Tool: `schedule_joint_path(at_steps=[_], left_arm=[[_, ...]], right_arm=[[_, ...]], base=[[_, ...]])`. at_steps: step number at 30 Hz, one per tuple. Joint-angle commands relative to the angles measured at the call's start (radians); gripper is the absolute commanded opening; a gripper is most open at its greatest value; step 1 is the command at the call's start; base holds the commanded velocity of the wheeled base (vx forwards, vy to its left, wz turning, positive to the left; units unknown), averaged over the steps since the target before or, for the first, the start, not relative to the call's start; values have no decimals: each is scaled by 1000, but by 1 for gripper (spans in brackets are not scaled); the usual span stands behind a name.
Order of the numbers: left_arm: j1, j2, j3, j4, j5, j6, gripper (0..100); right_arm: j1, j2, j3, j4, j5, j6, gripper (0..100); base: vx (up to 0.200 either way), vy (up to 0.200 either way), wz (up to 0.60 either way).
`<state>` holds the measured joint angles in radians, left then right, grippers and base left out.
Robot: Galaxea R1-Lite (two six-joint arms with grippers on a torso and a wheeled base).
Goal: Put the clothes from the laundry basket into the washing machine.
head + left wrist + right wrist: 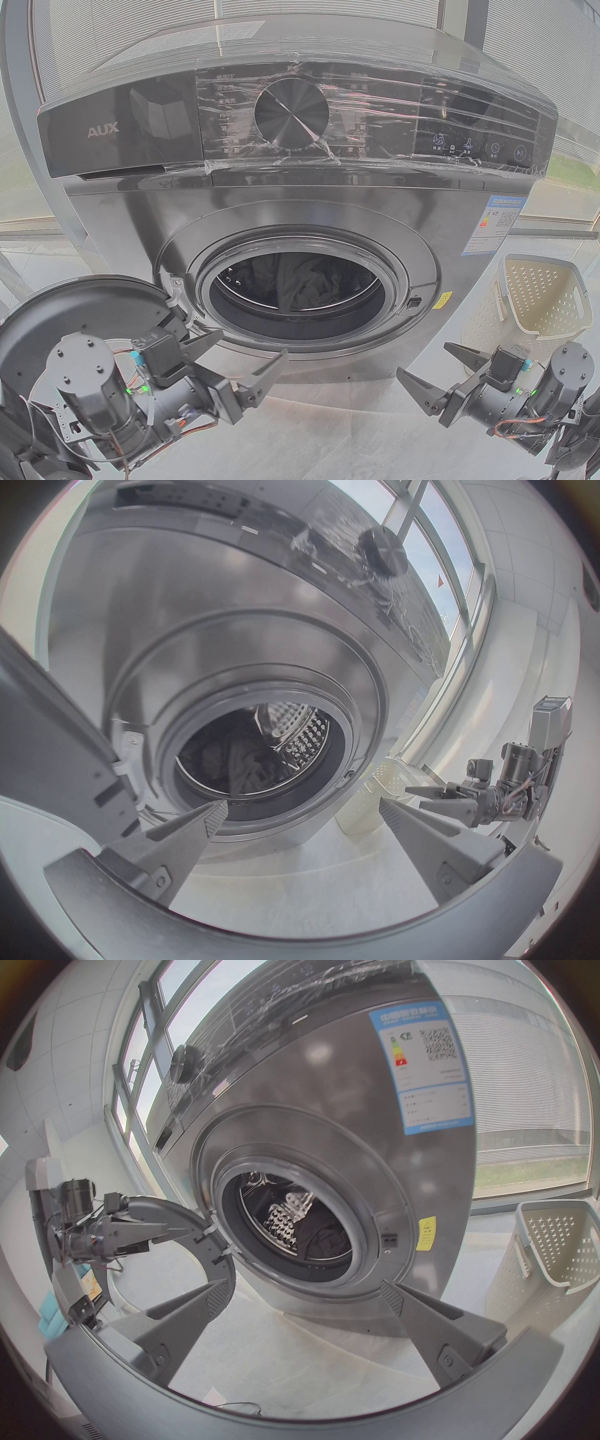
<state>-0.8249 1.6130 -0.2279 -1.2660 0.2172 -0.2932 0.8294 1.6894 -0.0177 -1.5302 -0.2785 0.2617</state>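
The grey washing machine point(294, 187) stands with its round door point(75, 312) swung open to the left. Dark clothes point(294, 281) lie inside the drum, also seen as clothes point(231, 761) and clothes point(319, 1235) from the wrists. The beige laundry basket point(544, 300) sits on the floor at the machine's right; no clothes show inside it. My left gripper point(252, 345) hangs open and holds nothing, low in front of the drum opening's left side. My right gripper point(424, 359) is open with nothing in it, low to the right, between the machine and the basket.
The open door point(50, 730) is close beside my left arm. Pale tiled floor point(337, 431) lies in front of the machine. Windows run behind and to the right. The basket point(556, 1254) stands close to the machine's right corner.
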Motion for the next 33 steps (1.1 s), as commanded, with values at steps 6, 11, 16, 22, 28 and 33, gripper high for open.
schedule_joint_path(at_steps=[6,11,16,22,28,33], left_arm=[[0,-208,117,-1,91,46,100],[41,-285,160,5,96,105,100],[116,-372,216,10,94,174,100],[197,-535,228,109,96,227,100],[339,-739,228,321,94,292,100],[420,-895,228,476,91,313,100]], right_arm=[[-170,-57,18,-5,5,-61,100],[-245,-82,18,1,13,-82,100],[-269,-165,18,58,12,-114,100],[-279,-312,18,220,-1,-134,100],[-343,-494,18,430,-10,-137,100],[-352,-637,18,573,-25,-139,100]], base=[[-33,0,0],[-200,0,0],[-200,0,0],[-200,0,0],[-133,0,0],[0,0,0]])
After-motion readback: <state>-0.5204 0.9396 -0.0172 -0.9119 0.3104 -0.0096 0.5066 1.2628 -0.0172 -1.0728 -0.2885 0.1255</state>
